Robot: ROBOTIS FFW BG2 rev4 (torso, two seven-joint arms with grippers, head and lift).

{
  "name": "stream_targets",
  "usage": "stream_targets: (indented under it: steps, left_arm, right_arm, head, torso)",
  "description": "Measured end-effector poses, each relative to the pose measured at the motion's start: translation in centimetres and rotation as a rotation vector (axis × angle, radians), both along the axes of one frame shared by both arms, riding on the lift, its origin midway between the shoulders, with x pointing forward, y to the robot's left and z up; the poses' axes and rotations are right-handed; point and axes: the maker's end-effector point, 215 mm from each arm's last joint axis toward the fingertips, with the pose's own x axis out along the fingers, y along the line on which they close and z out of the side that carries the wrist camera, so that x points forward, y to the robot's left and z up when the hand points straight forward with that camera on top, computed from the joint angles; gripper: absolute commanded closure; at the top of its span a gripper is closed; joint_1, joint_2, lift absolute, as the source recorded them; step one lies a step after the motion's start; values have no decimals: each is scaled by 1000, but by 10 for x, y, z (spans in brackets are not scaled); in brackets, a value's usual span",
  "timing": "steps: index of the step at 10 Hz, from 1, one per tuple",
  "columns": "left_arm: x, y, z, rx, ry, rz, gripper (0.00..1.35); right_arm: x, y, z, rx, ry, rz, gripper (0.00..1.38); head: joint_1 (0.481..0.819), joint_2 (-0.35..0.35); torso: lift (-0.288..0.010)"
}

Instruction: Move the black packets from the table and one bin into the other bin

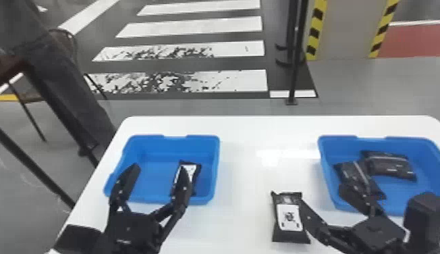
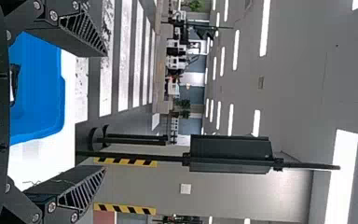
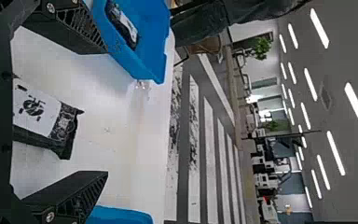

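My left gripper (image 1: 157,174) is open over the front of the left blue bin (image 1: 145,141); one finger overlaps a black packet (image 1: 196,175) with a white label inside it. In the left wrist view the same gripper (image 2: 105,112) stands spread with nothing between its fingers. Another black packet (image 1: 290,233) lies on the table between the bins, close to one finger of my open right gripper (image 1: 322,199). The right wrist view shows that packet (image 3: 37,109) beyond the spread right gripper (image 3: 107,112). The right blue bin (image 1: 374,139) holds two dark packets (image 1: 389,165).
The white table (image 1: 263,125) carries both bins, set well apart. Behind it stand a black pole (image 1: 294,67) and a striped-edge column. At the left, a person stands by a chair, beyond the table's edge.
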Motion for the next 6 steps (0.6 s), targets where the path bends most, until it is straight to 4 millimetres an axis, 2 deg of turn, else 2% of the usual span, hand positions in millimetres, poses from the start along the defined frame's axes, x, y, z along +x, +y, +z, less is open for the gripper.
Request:
stream_targets:
  steps: [3, 6]
  left_arm:
    - [1, -1, 1, -1, -4, -3, 180]
    - [1, -1, 0, -1, -1, -4, 180]
  right_arm:
    - [14, 18, -49, -43, 101, 69, 90]
    - [18, 32, -78, -62, 168, 112, 93]
  head:
    - [695, 170]
    - [695, 188]
  torso:
    - [-110]
    - [-110]
